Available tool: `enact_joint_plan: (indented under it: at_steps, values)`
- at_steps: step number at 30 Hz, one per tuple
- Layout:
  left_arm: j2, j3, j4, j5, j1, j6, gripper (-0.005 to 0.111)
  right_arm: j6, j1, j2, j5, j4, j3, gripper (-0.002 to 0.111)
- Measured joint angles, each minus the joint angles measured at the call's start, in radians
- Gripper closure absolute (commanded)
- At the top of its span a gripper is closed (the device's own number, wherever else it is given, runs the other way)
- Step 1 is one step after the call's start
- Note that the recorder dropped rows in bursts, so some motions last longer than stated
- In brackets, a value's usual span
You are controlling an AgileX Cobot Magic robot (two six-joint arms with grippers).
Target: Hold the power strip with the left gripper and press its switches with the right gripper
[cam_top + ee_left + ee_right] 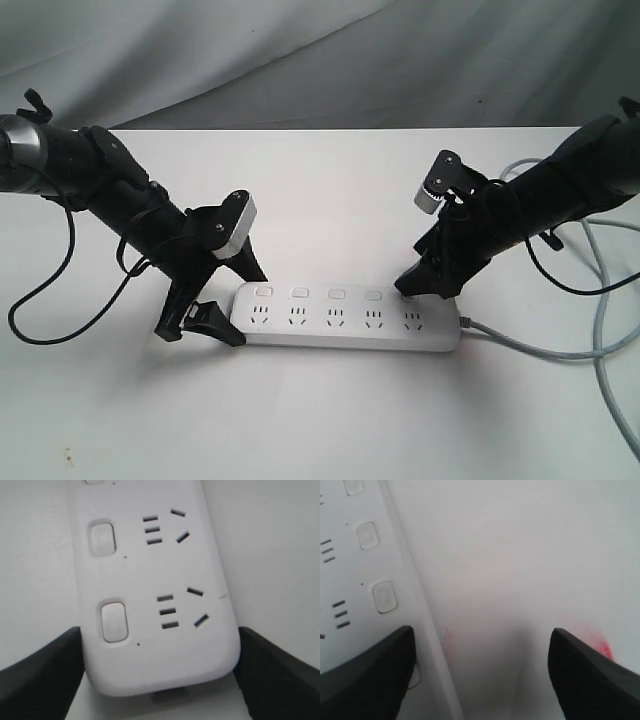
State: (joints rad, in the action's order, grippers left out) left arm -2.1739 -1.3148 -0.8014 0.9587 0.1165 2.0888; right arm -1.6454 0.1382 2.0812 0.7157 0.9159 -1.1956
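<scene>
power strip [345,322]: smooth white plastic | jaws: matt black, textured | table [330,190]: matt

Lab bench, white table [320,430], grey backdrop [300,50]

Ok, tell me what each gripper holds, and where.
The left gripper holds the power strip, fingers on both long sides at its cordless end; the right gripper holds nothing.

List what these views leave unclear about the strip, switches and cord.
End switch: mostly under a finger of the right gripper in exterior and right wrist views; pressed or not, unclear.
Cord: runs off the exterior view's right edge; plug unseen.
Power strip: mostly outside the left wrist view's edge.
</scene>
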Motion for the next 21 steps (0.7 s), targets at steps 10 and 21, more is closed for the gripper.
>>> enact_joint_plan:
  at_steps: [10,21]
  values:
    - [0.000,0.000,0.000,-0.002,0.000,0.000,0.084,0.024,0.000,-0.004,-0.002,-0.024,0.000,0.041]
    - [0.000,0.000,-0.002,-0.002,0.000,0.000,0.084,0.046,0.000,-0.012,-0.002,-0.070,-0.006,0.041]
